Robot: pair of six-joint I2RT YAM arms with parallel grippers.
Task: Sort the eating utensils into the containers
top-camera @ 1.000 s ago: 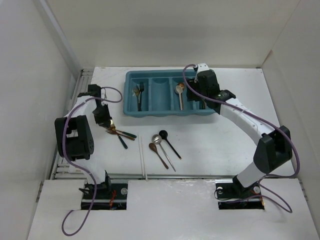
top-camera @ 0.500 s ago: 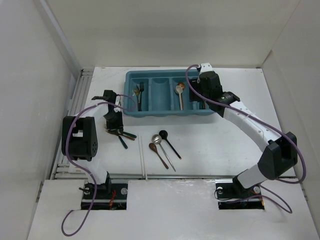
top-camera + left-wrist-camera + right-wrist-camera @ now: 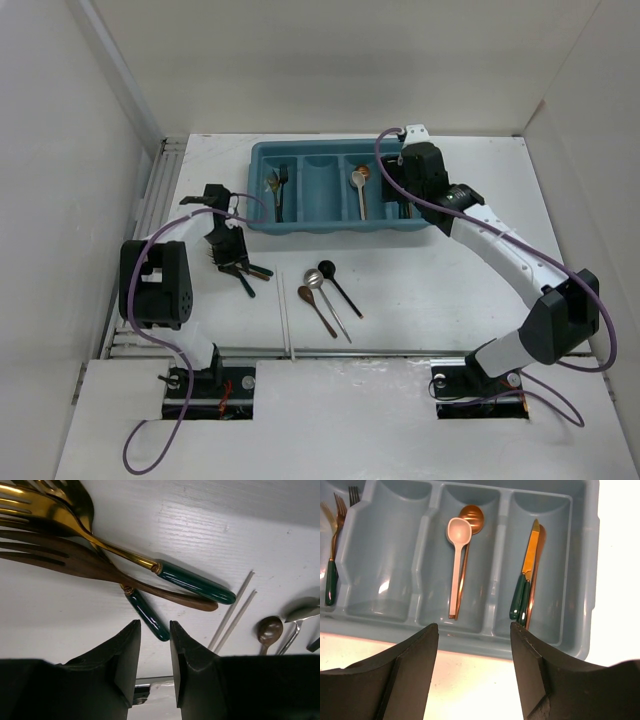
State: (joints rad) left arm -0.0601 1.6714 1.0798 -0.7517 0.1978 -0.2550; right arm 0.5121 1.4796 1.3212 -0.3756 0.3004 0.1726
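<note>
The teal tray (image 3: pixel 340 229) lies at the back; it also shows in the right wrist view (image 3: pixel 470 641). It holds forks (image 3: pixel 278 190) in the left slot, a cream spoon (image 3: pixel 456 555) and a copper spoon (image 3: pixel 471 517) in the third, and knives (image 3: pixel 527 580) in the fourth. On the table lie crossed forks (image 3: pixel 246 269), three spoons (image 3: pixel 325 290) and white chopsticks (image 3: pixel 285 315). My left gripper (image 3: pixel 228 252) hovers low over the forks, jaws narrowly open and empty (image 3: pixel 155 625), a green handle (image 3: pixel 147 617) just ahead. My right gripper (image 3: pixel 405 195) is wide open and empty (image 3: pixel 474 627) above the tray's near edge.
In the left wrist view a gold fork with a green handle (image 3: pixel 195 582) crosses a brown fork (image 3: pixel 75 562). Chopsticks (image 3: pixel 232 612), a brown spoon (image 3: pixel 270 629) and a silver spoon (image 3: pixel 300 614) lie to the right. White walls close in the table's left, back and right.
My left gripper has moved right and nearer, from the table's left side to over the crossed forks. My right gripper has shifted slightly right over the tray.
</note>
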